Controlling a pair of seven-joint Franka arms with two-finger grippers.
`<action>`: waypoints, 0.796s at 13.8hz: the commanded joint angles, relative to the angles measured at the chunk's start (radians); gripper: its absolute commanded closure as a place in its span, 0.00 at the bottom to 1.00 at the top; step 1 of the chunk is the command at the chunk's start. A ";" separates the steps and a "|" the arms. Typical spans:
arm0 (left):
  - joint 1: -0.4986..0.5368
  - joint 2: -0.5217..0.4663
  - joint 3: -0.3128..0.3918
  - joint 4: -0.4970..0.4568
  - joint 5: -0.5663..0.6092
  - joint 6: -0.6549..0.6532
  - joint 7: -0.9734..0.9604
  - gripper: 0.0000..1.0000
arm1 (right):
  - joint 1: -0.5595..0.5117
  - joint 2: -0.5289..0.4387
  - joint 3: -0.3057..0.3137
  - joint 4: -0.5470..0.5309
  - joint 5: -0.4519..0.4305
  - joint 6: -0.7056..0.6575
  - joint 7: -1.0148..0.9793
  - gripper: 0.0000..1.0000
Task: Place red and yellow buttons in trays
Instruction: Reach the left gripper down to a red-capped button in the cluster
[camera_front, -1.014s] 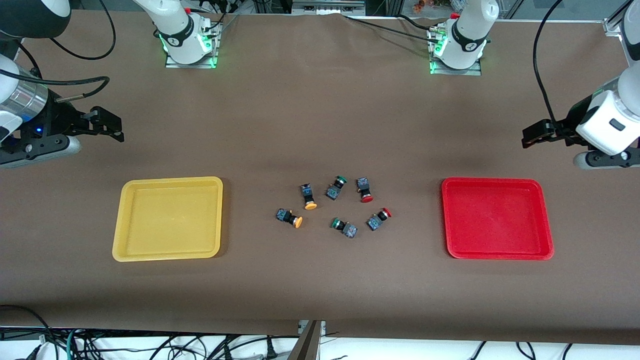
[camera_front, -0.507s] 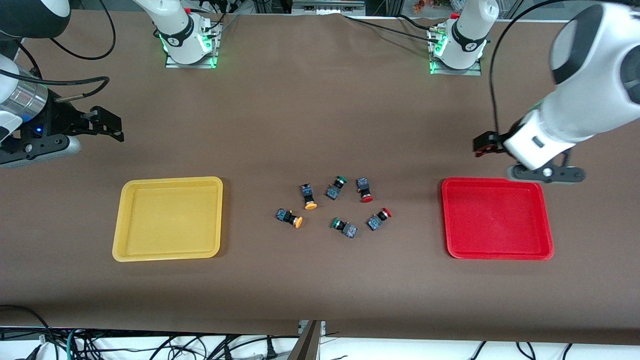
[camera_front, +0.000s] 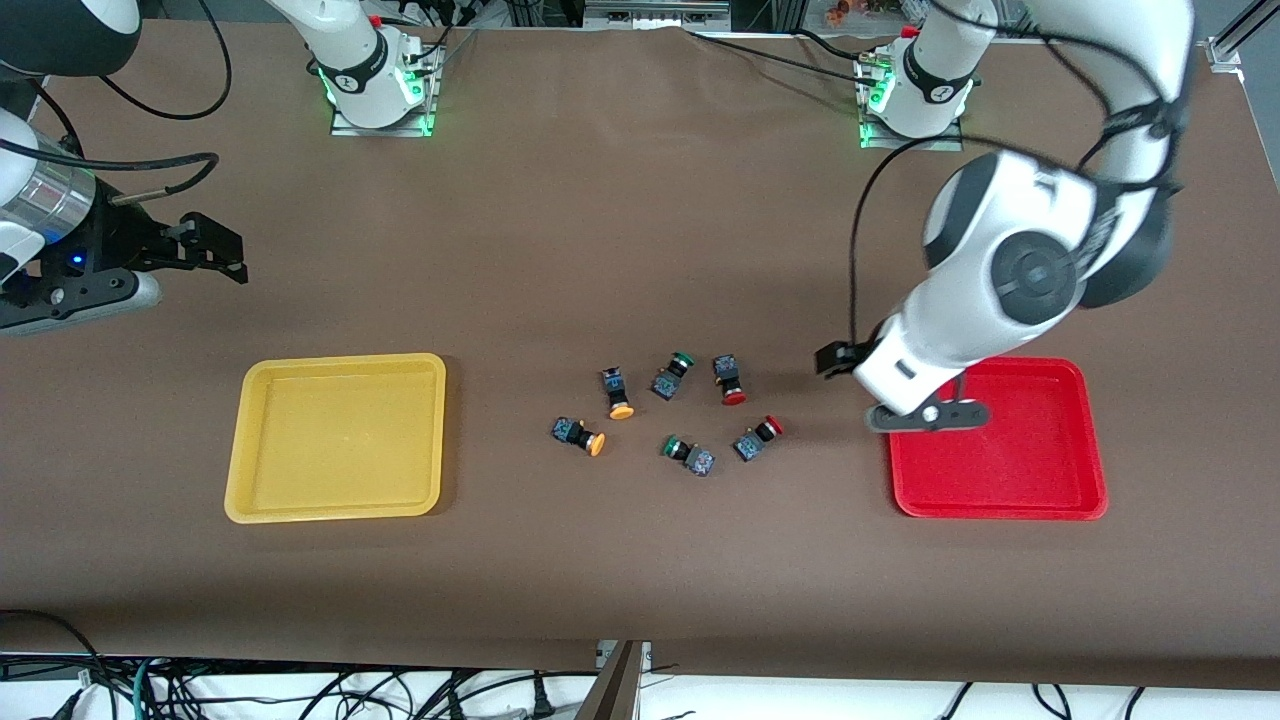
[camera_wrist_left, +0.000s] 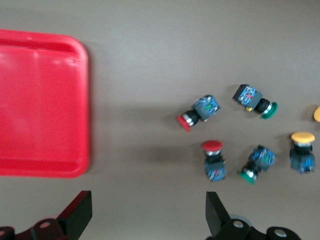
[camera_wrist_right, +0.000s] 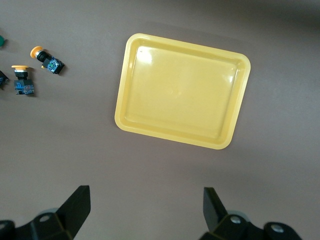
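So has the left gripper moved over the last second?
Yes. The left gripper has swung in from the table's edge toward the buttons, now hanging past the red tray on its button side, jaws open.

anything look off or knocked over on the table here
Nothing looks damaged or spilled. All six buttons lie tipped on their sides in a loose cluster between the empty yellow tray and empty red tray.
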 joint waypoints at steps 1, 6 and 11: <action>-0.077 0.101 0.013 0.022 -0.008 0.083 -0.136 0.00 | -0.001 -0.005 0.002 0.002 0.015 -0.009 -0.003 0.00; -0.143 0.163 0.014 -0.046 -0.002 0.189 -0.184 0.00 | -0.001 0.001 0.002 0.002 0.003 -0.004 -0.005 0.00; -0.194 0.181 0.016 -0.144 0.026 0.329 -0.293 0.00 | 0.000 0.003 0.002 0.003 -0.003 0.004 0.001 0.00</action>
